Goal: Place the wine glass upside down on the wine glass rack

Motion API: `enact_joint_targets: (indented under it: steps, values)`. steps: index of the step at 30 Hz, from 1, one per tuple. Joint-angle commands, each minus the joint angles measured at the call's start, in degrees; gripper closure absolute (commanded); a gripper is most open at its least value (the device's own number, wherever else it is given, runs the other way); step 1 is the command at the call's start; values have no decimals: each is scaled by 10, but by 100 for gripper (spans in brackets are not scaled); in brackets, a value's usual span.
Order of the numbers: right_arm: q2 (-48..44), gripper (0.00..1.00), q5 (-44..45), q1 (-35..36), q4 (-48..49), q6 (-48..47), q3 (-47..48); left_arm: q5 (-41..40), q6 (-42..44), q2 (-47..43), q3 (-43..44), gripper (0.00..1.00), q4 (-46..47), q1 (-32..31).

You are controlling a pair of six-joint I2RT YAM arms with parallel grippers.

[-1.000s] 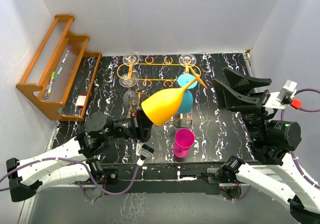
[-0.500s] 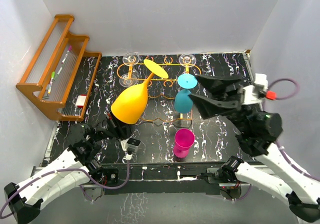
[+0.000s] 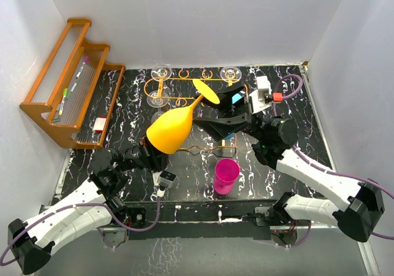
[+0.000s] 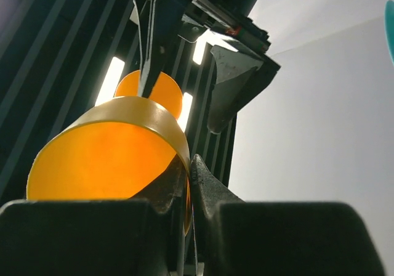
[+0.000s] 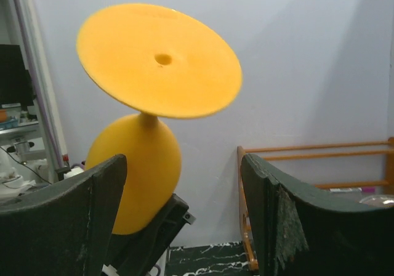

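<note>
The yellow wine glass [image 3: 167, 131] is held in the air over the table, tilted, with its foot [image 3: 205, 92] up toward the orange wire rack [image 3: 184, 79]. My left gripper [image 3: 152, 154] is shut on the rim of its bowl, and the pinch shows in the left wrist view [image 4: 188, 186]. My right gripper [image 3: 201, 113] is open right beside the glass's stem, not touching it. In the right wrist view the glass [image 5: 135, 171] sits just beyond the spread gripper [image 5: 184, 165], with its foot above the fingers.
Clear glasses [image 3: 161, 71] hang on the rack, and a teal glass [image 3: 233, 98] is partly hidden by my right arm. A pink cup [image 3: 226, 175] stands near the front. The brown wooden shelf [image 3: 71, 82] is at the far left, but on the right in the right wrist view [image 5: 320, 146].
My right arm swung left and forward, bringing its open gripper up to the glass's stem. My left arm shifted the glass left, its foot now nearer the rack's middle.
</note>
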Motion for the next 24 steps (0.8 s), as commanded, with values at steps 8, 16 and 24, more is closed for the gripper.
enact_joint_targets:
  steps: [8,16,24]
  values:
    - [40,26,-21,0,223,102,25,29,12,13,24,100,15,3]
    - [84,40,-26,1,288,151,39,36,17,22,26,100,10,3]
    - [105,67,-44,3,308,179,51,31,22,23,30,100,6,3]
